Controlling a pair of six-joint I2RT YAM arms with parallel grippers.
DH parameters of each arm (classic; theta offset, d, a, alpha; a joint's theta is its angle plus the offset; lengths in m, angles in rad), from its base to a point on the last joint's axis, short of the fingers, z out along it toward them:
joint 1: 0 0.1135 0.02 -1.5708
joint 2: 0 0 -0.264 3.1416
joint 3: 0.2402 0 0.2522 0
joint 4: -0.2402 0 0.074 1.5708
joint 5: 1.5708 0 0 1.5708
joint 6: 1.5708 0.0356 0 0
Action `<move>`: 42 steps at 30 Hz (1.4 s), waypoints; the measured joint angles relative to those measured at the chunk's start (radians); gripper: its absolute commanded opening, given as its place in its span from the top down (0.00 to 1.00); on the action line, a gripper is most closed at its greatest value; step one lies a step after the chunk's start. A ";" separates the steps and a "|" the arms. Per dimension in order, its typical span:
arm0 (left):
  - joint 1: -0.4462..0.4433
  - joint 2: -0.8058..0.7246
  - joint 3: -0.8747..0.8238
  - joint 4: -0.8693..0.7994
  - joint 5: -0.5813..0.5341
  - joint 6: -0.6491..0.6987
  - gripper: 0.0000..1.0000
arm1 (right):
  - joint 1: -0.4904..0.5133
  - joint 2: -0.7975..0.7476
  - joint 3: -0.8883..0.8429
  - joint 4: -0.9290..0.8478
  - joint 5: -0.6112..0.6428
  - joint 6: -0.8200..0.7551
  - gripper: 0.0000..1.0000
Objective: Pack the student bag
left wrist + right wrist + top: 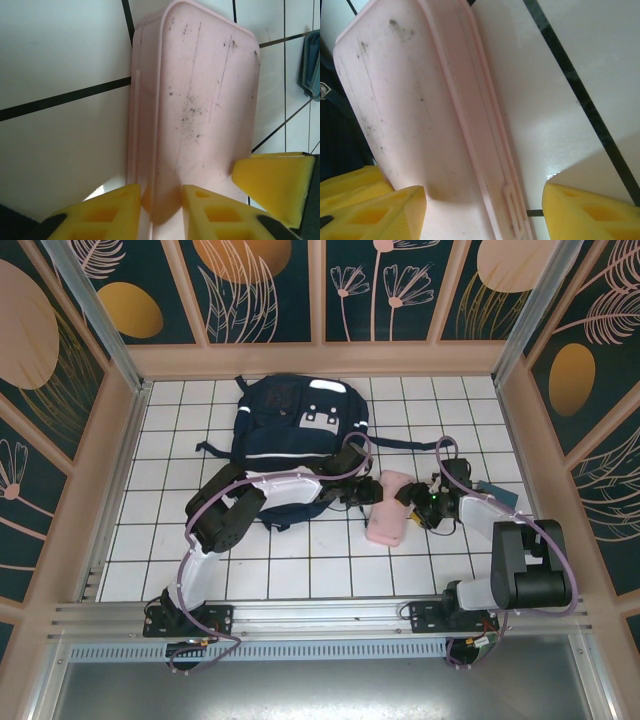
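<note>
The student bag (296,420), navy with white stripes and grey patches, lies at the back middle of the tiled table. In front of it, to the right, lies a flat pink case (388,510). My left gripper (367,492) reaches it from the left. In the left wrist view its yellow fingers (107,212) stand close together, pinching the near edge of the pink case (200,95). My right gripper (421,503) comes from the right. Its jaws are wide apart over the case's long rim (487,150): one finger (385,215) over the lid, the other over bare tile.
A dark teal flat thing (497,490) lies just right of the right gripper, also at the right edge of the left wrist view (311,65). Wooden walls (320,360) close in the white tiled table (180,540) at the back and both sides.
</note>
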 measured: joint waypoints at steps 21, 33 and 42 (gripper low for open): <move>0.012 -0.013 -0.014 0.015 -0.074 0.038 0.84 | 0.053 -0.092 0.012 -0.011 -0.065 -0.026 0.42; 0.008 -0.008 -0.041 -0.038 -0.089 0.053 0.83 | 0.125 -0.112 0.019 0.065 -0.073 0.040 0.51; 0.005 -0.008 -0.042 -0.041 -0.089 0.072 0.75 | 0.149 -0.055 0.071 -0.014 0.035 0.034 0.63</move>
